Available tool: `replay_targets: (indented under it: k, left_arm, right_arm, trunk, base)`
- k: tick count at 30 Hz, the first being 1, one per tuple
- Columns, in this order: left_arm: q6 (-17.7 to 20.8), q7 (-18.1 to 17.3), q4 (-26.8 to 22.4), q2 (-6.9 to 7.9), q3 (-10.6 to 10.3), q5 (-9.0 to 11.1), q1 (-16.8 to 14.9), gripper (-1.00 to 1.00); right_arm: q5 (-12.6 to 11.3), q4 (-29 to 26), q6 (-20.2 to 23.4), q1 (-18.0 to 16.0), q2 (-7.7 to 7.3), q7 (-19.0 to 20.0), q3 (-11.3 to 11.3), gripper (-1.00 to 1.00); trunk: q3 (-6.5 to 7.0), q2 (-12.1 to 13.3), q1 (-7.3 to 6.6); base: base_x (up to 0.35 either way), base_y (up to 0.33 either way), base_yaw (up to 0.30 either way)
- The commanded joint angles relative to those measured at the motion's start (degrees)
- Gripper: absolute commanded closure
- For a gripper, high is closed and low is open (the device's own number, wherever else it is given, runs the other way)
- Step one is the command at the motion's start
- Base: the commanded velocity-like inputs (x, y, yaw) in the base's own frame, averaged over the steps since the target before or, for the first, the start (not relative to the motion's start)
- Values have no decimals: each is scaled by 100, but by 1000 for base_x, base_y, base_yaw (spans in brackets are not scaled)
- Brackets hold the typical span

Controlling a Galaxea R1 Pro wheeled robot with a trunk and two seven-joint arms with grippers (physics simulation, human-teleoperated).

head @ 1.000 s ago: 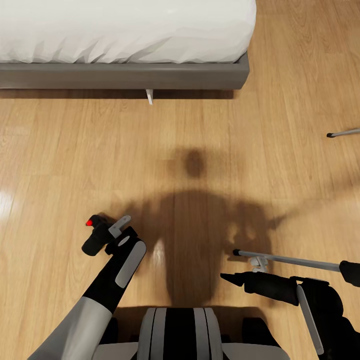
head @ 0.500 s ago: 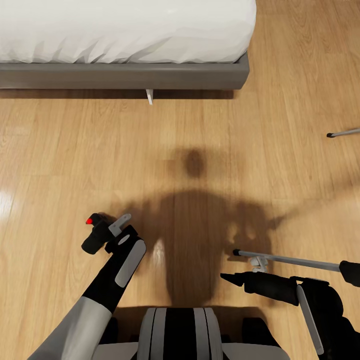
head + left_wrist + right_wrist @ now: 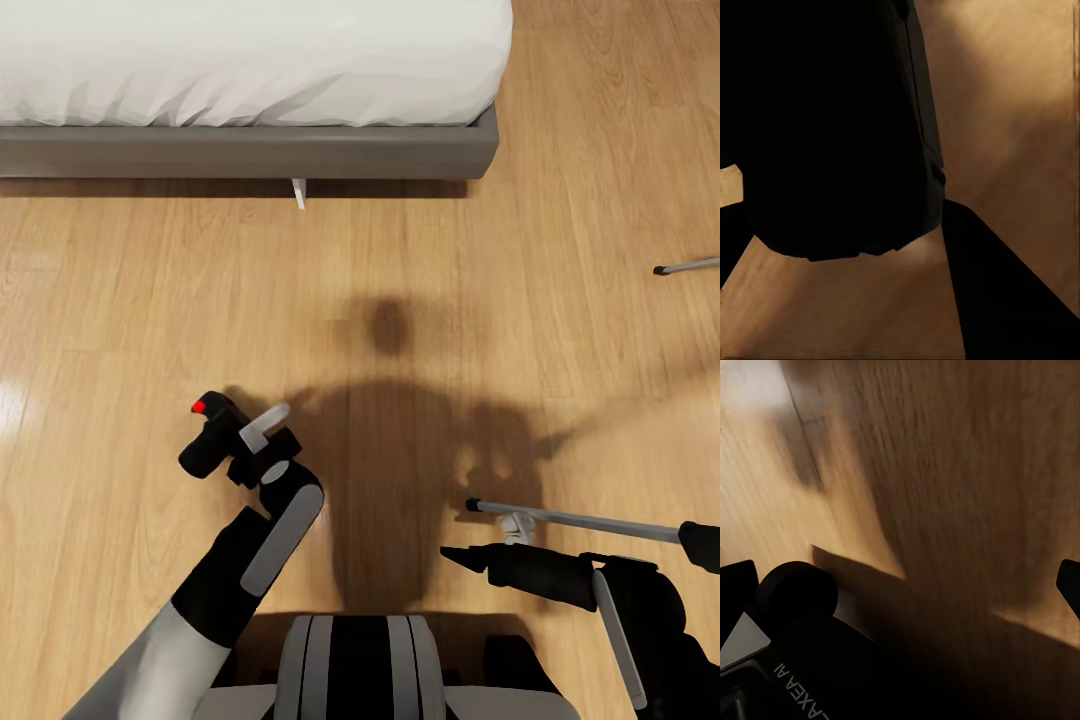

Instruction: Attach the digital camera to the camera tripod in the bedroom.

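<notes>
While the left gripper (image 3: 240, 445) is closed around the digital camera (image 3: 212, 447), the grip looks narrow: the black body sticks out past the fingers on the side away from the camera tripod (image 3: 560, 560), red button up, and the gripper's pale wrist bracket shows beside it. In the left wrist view the camera's dark bulk (image 3: 832, 127) sits right against the lens, so how deep it is seated between the jaws cannot be judged. A quick swing toward the tripod could twist it in the grip or shake it loose onto the wood floor (image 3: 400, 280).

The tripod lies low and close to the robot's right side, the right gripper's black fingertip pointing toward the camera and a silver leg (image 3: 580, 520) running just behind it. The right gripper shows a black fingertip in the head view, and the right wrist view shows two fingers wide apart with only floor between them, so it is open and not gripping anything. If the tripod is unsupported, pressing the camera onto its head could push it over or slide it away.

The bed (image 3: 250, 150) stands well beyond the tripod, out of the way.
</notes>
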Motion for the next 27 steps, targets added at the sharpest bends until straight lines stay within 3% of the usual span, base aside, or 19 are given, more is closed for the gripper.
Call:
replay_targets:
  k: [1, 4, 6, 27]
  left_arm:
    - [85, 106, -51, 2, -74, 5, -4, 100]
    - [105, 386, -212, 5, -382, 7, -4, 100]
    - [107, 419, -230, 9, -427, 7, -4, 100]
    - [109, 441, -243, 20, -472, 16, -4, 100]
  right_arm:
    - [0, -2, 42, -3, 2, 20, -5, -100]
    - [0, -2, 42, -3, 3, 20, -3, -100]
    - [0, 1, 42, -3, -1, 20, -3, -100]
    - [0, -2, 42, -3, -7, 20, -3, -100]
  trunk:
    - [-3, -1, -1]
    - [-3, -1, -1]
    - [-3, -1, -1]
    - [-3, -1, -1]
  base:
    - [0, 0, 0]
    - [0, 0, 0]
    - [0, 0, 0]
    - [0, 0, 0]
